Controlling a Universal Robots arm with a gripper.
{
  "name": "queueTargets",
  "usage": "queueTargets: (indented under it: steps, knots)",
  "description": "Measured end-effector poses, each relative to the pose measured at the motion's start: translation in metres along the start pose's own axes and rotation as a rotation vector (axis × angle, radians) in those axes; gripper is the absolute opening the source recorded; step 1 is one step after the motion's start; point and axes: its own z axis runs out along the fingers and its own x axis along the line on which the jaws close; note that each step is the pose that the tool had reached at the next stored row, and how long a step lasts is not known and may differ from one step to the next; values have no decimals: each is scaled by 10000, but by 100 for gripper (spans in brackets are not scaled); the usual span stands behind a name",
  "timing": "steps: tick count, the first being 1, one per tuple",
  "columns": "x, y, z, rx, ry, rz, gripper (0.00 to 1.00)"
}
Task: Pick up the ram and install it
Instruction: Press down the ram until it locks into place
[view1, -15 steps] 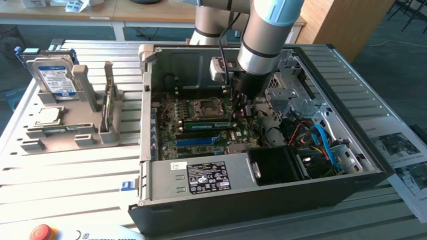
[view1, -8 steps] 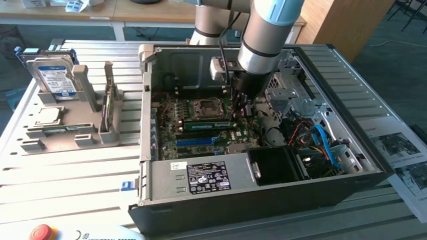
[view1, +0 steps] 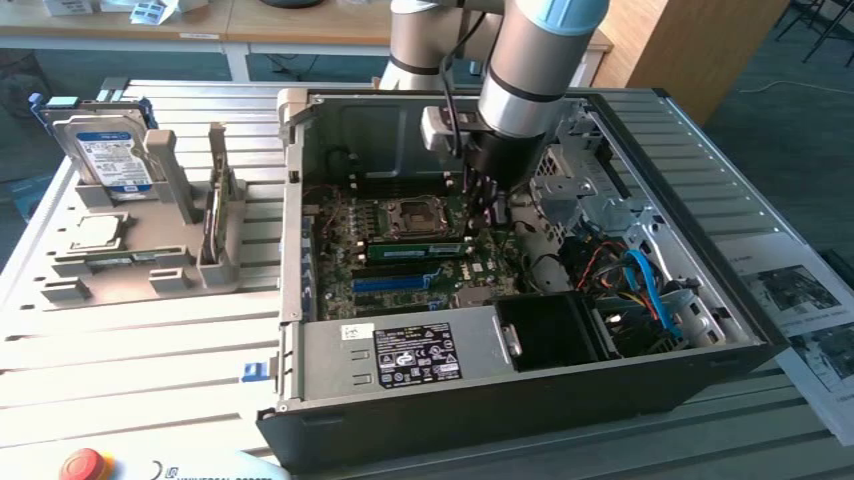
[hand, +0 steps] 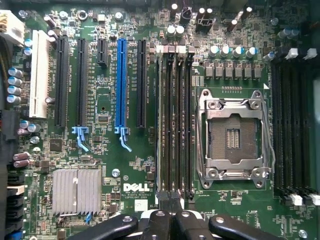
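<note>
The ram (view1: 416, 250) is a thin green stick standing on its edge in a memory slot in front of the processor socket (view1: 407, 215) inside the open computer case (view1: 534, 400). In the wrist view the ram (hand: 173, 125) shows edge-on among the black slots, beside the empty socket (hand: 235, 137). My gripper (view1: 487, 215) reaches down into the case over one end of the stick. Its black fingers (hand: 160, 226) are pressed together, so the gripper (hand: 172, 227) is shut at that end of the slots. I cannot tell whether it touches the stick.
A grey holder (view1: 147, 262) on the slatted table at the exterior view's left carries a hard drive (view1: 110, 152) and a small silver processor chip (view1: 96, 232). Inside the case are a power supply (view1: 400, 355), blue cables (view1: 651, 290) and drive cages (view1: 587, 185). A red button (view1: 83, 465) sits near the front.
</note>
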Motion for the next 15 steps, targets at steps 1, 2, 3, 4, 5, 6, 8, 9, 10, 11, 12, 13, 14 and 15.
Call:
queueTargets:
  steps: [1,2,3,4,5,6,8,9,10,11,12,13,14,15]
  knots:
    - [-1,1,-15,-2,-1,0,11]
    - [-1,1,-26,-3,0,0,11]
    - [-1,1,-29,-4,-1,0,11]
    - [-1,2,-29,-4,-2,0,11]
    - [-1,1,-28,-3,-2,0,11]
    - [-1,1,-29,-4,-2,0,11]
    - [-1,2,-29,-4,0,0,11]
    - [-1,9,-29,-4,0,-1,11]
    - [0,27,-28,-4,1,-2,11]
    - [1,48,-27,0,1,-1,11]
    - [1,71,-26,6,0,0,11]
    - [1,95,-24,14,-1,-1,11]
    - [2,120,-22,24,-1,0,11]
    - [2,145,-21,35,-1,-1,11]
